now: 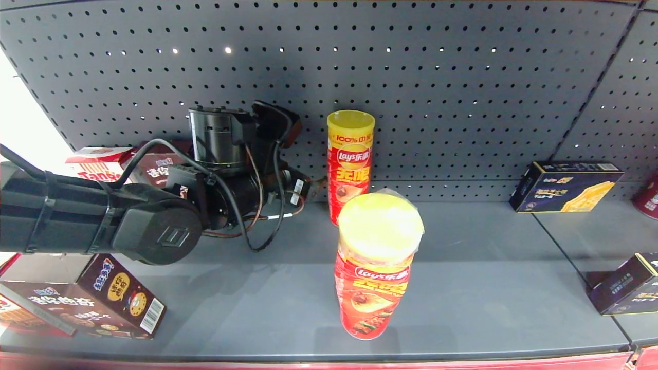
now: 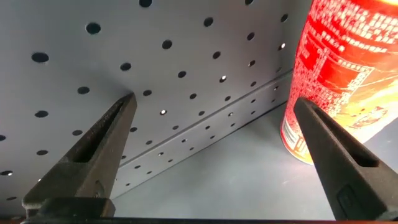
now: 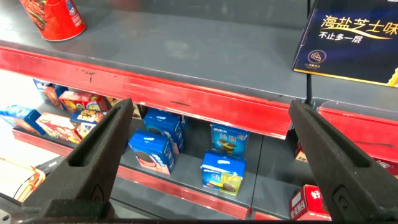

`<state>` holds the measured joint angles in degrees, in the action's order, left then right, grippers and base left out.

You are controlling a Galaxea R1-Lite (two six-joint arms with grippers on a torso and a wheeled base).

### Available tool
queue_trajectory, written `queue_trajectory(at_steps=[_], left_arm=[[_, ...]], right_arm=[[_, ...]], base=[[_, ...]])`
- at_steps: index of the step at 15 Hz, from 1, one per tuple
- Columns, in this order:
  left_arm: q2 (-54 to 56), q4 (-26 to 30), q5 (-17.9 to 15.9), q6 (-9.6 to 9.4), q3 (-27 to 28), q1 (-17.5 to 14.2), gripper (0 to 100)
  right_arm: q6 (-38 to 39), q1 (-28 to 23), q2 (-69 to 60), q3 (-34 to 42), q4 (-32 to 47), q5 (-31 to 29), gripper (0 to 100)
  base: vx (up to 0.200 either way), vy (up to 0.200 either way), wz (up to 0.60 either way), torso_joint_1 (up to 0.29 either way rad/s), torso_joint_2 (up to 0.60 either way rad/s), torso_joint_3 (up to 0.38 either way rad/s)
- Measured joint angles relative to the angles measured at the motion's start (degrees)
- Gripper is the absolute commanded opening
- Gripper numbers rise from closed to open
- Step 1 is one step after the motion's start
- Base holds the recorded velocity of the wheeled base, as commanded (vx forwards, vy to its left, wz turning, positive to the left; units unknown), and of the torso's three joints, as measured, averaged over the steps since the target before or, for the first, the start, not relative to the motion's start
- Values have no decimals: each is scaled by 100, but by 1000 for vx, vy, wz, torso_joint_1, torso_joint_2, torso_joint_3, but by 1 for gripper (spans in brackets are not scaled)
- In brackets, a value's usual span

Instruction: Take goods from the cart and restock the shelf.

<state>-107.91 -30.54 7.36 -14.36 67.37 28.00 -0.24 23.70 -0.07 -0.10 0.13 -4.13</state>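
Note:
Two red chip cans with yellow lids stand upright on the grey shelf (image 1: 488, 288). One can (image 1: 350, 164) is at the back by the pegboard; the other (image 1: 378, 272) is nearer the front edge. My left arm's wrist (image 1: 231, 154) reaches in from the left, just left of the back can. My left gripper (image 2: 212, 99) is open and holds nothing, pointing at the pegboard with the back can (image 2: 348, 68) just beyond one finger. My right gripper (image 3: 211, 104) is open and empty, out in front of the shelf's red edge (image 3: 186, 96). A can's base (image 3: 56, 18) shows on the board above that edge.
Brown cookie boxes (image 1: 97, 303) lie at the shelf's front left, with more boxes (image 1: 103, 164) behind the left arm. Dark boxes sit at the right back (image 1: 565, 186) and right front (image 1: 624, 285). A lower shelf holds several blue boxes (image 3: 221, 171).

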Motion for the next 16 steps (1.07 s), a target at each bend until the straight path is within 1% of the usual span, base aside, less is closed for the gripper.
queue_trajectory(at_steps=[2,4,7,9,11,12,15,16], left_arm=[[11,-140,5,-2,-41,-2,100],[78,-116,5,2,-66,-56,100],[511,-94,-4,18,-135,-77,100],[920,-74,-6,33,-306,-55,100],[1545,-90,-4,43,-670,-24,100],[1871,-85,-4,49,-944,-22,100],[3211,-57,-1,141,-2029,-39,100],[3716,76,-1,172,-2387,-46,100]], right_arm=[[0,0,0,0,2,0,100],[2,0,0,0,2,0,100],[0,0,0,0,2,1,100],[2,0,0,0,2,0,100],[0,0,0,0,0,1,100],[0,0,0,0,0,1,100],[0,2,0,0,0,1,100],[2,2,0,0,2,1,100]], base=[[0,0,0,0,0,0],[0,0,0,0,0,0],[0,0,0,0,0,0],[0,0,0,0,0,0],[0,0,0,0,0,0],[0,0,0,0,0,0],[0,0,0,0,0,0],[0,0,0,0,0,0]])
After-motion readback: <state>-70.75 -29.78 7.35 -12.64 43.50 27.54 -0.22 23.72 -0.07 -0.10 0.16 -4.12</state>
